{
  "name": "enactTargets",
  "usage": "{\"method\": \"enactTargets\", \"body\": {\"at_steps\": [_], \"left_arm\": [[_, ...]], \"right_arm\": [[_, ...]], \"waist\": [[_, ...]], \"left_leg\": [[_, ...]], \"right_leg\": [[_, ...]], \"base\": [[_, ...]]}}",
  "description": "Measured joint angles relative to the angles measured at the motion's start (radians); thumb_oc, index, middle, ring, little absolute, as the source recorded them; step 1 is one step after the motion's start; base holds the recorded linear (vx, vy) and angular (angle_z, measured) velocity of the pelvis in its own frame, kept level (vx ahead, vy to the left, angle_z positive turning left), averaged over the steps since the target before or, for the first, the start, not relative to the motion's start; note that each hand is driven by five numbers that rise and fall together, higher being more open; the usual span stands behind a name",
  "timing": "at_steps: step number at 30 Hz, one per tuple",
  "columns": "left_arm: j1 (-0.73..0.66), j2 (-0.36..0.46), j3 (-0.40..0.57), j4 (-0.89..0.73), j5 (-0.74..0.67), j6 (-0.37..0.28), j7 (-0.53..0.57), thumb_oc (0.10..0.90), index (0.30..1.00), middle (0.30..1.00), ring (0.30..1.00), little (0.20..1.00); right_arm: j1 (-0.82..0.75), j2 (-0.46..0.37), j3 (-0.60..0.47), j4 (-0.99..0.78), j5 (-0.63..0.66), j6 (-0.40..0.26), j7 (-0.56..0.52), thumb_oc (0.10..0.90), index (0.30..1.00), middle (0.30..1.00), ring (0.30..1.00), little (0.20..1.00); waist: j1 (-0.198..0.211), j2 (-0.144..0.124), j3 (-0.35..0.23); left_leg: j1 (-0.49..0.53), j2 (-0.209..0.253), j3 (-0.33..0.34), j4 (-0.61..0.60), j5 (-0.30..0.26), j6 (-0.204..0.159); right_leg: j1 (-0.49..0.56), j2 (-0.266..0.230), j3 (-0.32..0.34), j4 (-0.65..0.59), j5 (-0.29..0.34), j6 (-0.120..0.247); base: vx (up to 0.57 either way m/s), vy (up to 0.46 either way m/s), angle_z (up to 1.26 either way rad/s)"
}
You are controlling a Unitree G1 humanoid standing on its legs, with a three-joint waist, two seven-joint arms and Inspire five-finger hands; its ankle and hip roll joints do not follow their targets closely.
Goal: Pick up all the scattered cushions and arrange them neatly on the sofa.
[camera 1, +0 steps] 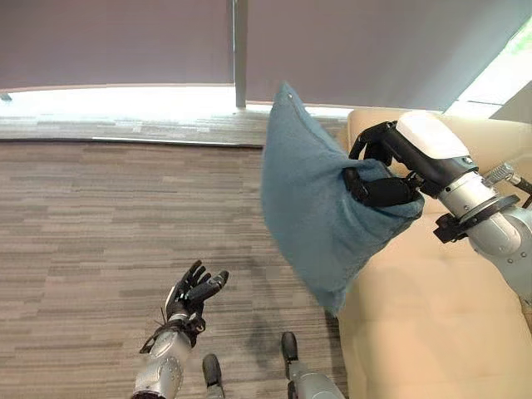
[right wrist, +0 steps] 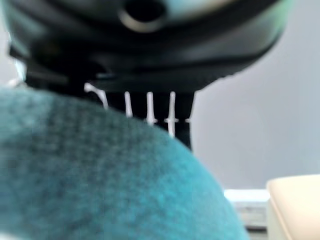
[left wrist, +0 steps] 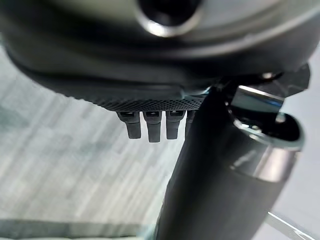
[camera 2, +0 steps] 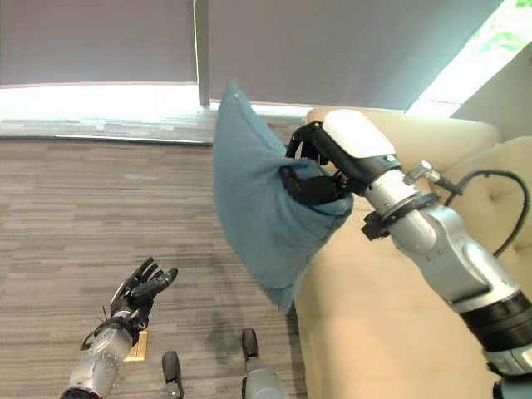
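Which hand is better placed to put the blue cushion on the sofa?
The right hand: it already grips the blue cushion at the sofa's edge. The left hand hangs open and empty over the floor.

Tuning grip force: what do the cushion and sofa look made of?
Cushion: teal woven or fleecy fabric, matte, soft fill; it dents where the right hand pinches it. Sofa: cream, smooth, faint sheen, possibly leather or faux leather; hard to confirm.
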Motion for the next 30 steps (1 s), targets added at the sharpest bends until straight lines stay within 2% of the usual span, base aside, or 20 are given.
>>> {"method": "enactTargets", "body": {"at_steps": [4,5,13,16,19,20,24,28,30], "left_arm": [[-0.007,-0.007,-0.014,-0.030,-0.076,-0.013,0.004,0.800,0.900,0.900,0.900,0.900],[0.006,-0.007,-0.023,-0.028,-0.102,-0.018,0.003,0.800,0.900,0.900,0.900,0.900],[0.051,-0.018,-0.069,-0.019,-0.189,-0.017,-0.033,0.800,0.900,0.900,0.900,0.900],[0.071,-0.024,-0.073,-0.013,-0.215,-0.016,-0.039,0.800,0.900,0.900,0.900,0.900],[-0.053,-0.075,-0.047,0.221,-0.174,-0.028,-0.011,0.800,0.900,0.900,0.900,0.900],[-0.064,-0.075,-0.051,0.236,-0.166,-0.028,0.012,0.800,0.900,0.900,0.900,0.900],[-0.060,-0.059,-0.094,0.197,-0.092,-0.030,0.000,0.800,0.900,0.900,0.900,0.900],[-0.057,-0.048,-0.112,0.159,-0.033,-0.029,-0.033,0.800,0.900,0.900,0.900,0.900],[-0.055,-0.013,-0.149,0.148,-0.022,-0.029,-0.050,0.800,0.900,0.900,0.900,0.900]], "right_arm": [[-0.083,0.000,0.022,-0.077,0.069,-0.011,0.000,0.400,0.300,0.300,0.300,0.300],[-0.179,0.002,0.095,-0.078,0.081,-0.010,0.000,0.400,0.300,0.300,0.300,0.300],[-0.541,0.024,0.296,-0.104,0.101,-0.043,-0.002,0.400,0.300,0.300,0.300,0.300],[-0.587,0.050,0.317,-0.105,0.101,-0.052,-0.003,0.400,0.300,0.300,0.300,0.300],[-0.569,0.134,0.330,-0.109,0.103,-0.054,-0.010,0.400,0.300,0.300,0.300,0.300],[-0.557,0.146,0.330,-0.122,0.103,-0.060,-0.012,0.400,0.300,0.300,0.300,0.300],[-0.554,0.157,0.330,-0.171,0.106,-0.110,-0.013,0.400,0.300,0.300,0.300,0.300],[-0.554,0.157,0.330,-0.179,0.107,-0.129,-0.012,0.400,0.300,0.300,0.300,0.300],[-0.555,0.158,0.330,-0.179,0.108,-0.136,-0.012,0.400,0.300,0.300,0.300,0.300]], "waist": [[-0.005,0.008,-0.014],[-0.022,0.010,-0.021],[-0.020,0.022,-0.038],[-0.018,0.023,-0.065],[-0.027,0.025,-0.111],[-0.036,0.023,-0.119],[-0.052,0.015,-0.137],[-0.048,0.014,-0.145],[-0.047,0.014,-0.145]], "left_leg": [[0.009,-0.001,0.021,0.000,0.000,0.000],[0.015,0.000,0.027,0.000,0.000,0.000],[0.035,0.015,0.058,-0.001,-0.006,-0.007],[0.035,0.017,0.060,-0.001,-0.006,-0.007],[0.037,0.018,0.068,-0.001,-0.010,-0.012],[0.038,0.018,0.071,-0.001,-0.010,-0.012],[0.050,0.016,0.085,-0.001,-0.013,-0.010],[0.050,0.020,0.085,-0.001,-0.013,-0.011],[0.050,0.019,0.089,-0.002,-0.013,-0.011]], "right_leg": [[-0.005,0.002,0.027,-0.001,0.005,0.000],[-0.004,0.003,0.033,-0.001,0.005,0.000],[0.000,0.022,0.059,-0.002,0.013,-0.009],[0.000,0.028,0.057,-0.002,0.014,-0.009],[0.000,0.028,0.060,-0.002,0.013,-0.009],[-0.001,0.029,0.061,-0.002,0.013,-0.009],[0.000,0.029,0.082,-0.002,0.014,-0.010],[0.001,0.031,0.080,-0.002,0.014,-0.010],[0.001,0.030,0.080,-0.003,0.013,-0.009]], "base": [[0.01,-0.015,-0.20],[0.02,-0.005,-0.13],[0.02,0.000,-0.11],[0.01,-0.008,-0.01],[0.03,-0.028,-0.04],[0.02,0.000,-0.07],[0.02,0.005,-0.16],[0.01,0.001,0.01],[0.00,0.000,0.00]]}}
